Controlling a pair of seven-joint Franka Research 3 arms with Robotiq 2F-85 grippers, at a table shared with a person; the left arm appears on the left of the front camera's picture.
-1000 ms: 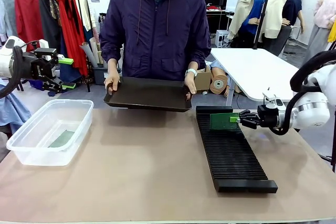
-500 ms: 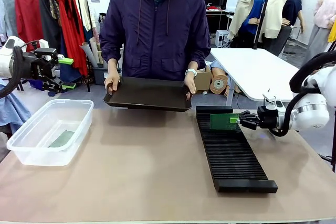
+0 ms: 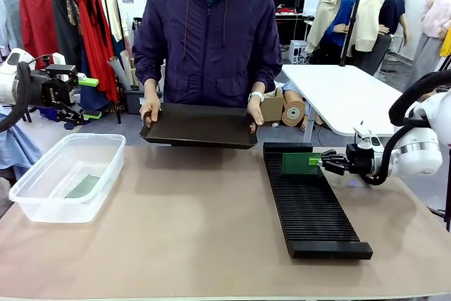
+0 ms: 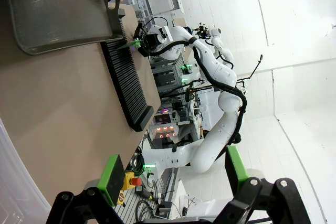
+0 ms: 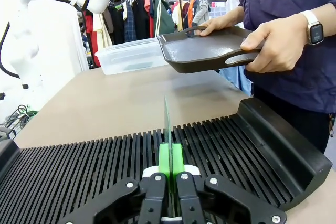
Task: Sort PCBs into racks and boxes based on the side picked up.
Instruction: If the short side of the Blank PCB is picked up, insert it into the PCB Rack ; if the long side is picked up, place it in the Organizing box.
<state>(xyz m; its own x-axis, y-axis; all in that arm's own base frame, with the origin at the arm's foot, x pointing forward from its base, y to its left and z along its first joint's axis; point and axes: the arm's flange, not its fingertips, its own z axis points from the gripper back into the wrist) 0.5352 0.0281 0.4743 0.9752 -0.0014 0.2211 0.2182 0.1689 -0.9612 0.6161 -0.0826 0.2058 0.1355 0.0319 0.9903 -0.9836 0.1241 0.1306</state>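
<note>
My right gripper is shut on the edge of a green PCB. The board stands upright over the far end of the long black slotted rack. In the right wrist view the PCB is edge-on between my green pads, its lower edge down at the rack's slots. My left gripper hangs open off the table's left side, with nothing between its fingers. A clear box at the left holds another PCB lying flat.
A person at the far side holds a wide black tray in both hands just above the table edge, close to the rack's far end. Bare tabletop lies between box and rack. A white table stands behind on the right.
</note>
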